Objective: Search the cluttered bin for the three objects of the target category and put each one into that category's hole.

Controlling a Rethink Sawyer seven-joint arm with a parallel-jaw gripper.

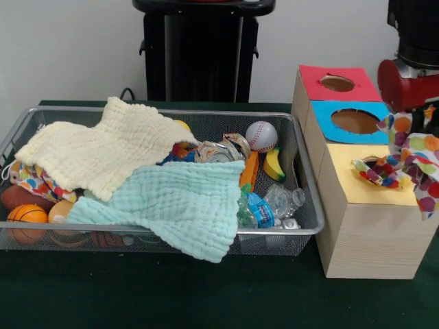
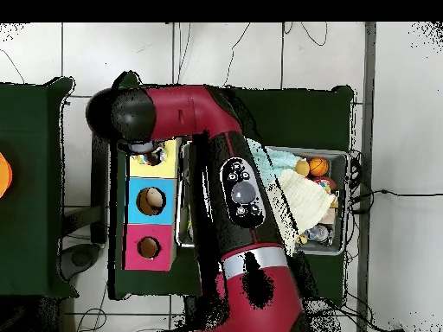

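Note:
The wire mesh bin (image 1: 306, 199) holds a cream waffle cloth (image 1: 103, 151) and a mint-green waffle cloth (image 1: 171, 202) over clutter. One dotted fabric piece (image 1: 34, 179) peeks out under the cream cloth at the bin's left end. Another dotted fabric piece (image 1: 420, 168) hangs from my gripper (image 1: 413, 133) at the right edge. Its lower end lies at the hole (image 1: 376, 171) in the yellow-faced box (image 1: 363, 233). The cloth hides the gripper's tips. In the overhead view my arm (image 2: 234, 190) covers the middle of the bin (image 2: 344, 157) and part of the yellow box (image 2: 169, 160).
A blue-faced box (image 1: 353, 122) and a red-faced box (image 1: 336, 83) stand behind the yellow one. The bin also holds a baseball (image 1: 261, 136), a toy banana (image 1: 274, 164), a crushed plastic bottle (image 1: 271, 205), small basketballs (image 1: 27, 216) and a can (image 1: 214, 152).

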